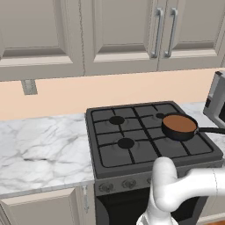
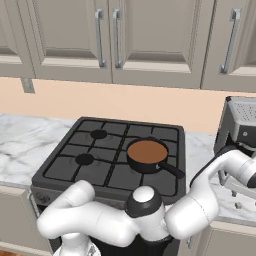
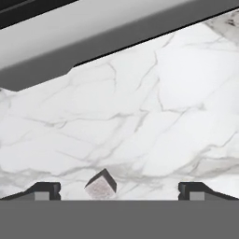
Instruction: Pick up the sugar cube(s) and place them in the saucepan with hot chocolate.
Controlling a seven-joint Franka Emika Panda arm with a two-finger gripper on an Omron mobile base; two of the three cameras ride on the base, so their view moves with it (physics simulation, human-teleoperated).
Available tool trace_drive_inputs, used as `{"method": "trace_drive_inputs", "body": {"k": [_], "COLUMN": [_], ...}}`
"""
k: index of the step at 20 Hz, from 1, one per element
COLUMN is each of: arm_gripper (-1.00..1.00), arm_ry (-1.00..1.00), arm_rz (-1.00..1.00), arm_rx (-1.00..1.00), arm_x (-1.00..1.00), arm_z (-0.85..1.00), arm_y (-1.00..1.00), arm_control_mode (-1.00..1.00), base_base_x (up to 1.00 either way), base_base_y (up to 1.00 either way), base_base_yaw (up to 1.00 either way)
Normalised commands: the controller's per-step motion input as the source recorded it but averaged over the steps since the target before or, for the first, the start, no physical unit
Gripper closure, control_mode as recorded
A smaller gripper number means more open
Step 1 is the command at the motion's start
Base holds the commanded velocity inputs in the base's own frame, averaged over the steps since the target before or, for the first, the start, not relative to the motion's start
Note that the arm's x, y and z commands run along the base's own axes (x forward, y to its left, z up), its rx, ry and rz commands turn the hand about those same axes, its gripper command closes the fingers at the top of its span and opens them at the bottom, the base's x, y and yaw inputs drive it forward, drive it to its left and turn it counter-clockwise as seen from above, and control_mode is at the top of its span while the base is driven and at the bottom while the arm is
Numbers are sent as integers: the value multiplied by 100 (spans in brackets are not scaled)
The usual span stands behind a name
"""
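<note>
Pincer (image 3: 119,190) is hovering wide open over the small pale sugar cube (image 3: 100,186).
Cube is sitting on white marble counter (image 3: 140,121) between the tips, nearer the left; centre before closing. Base views are showing the round black saucepan of brown hot chocolate (image 1: 179,125) on the dark stove (image 1: 132,145).

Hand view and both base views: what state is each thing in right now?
Gripper: open, fingertips wide apart, low over the marble counter.
Sugar cube: on the counter between the fingertips, not gripped.
Saucepan: upright on the stove, brown liquid inside, handle pointing right.
Upper cabinet doors: closed.
</note>
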Motion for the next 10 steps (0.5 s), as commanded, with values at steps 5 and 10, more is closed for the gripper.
{"method": "trace_drive_inputs", "body": {"k": [5, 10], "arm_gripper": [-100, -100], "arm_ry": [0, 4], "arm_rz": [0, 0], "arm_rx": [2, 1], "arm_x": [-10, -1], "arm_z": [-13, -18], "arm_y": [8, 22], "arm_control_mode": [-100, -100], "base_base_x": [0, 0], "base_base_y": [0, 0], "base_base_yaw": [0, 0]}}
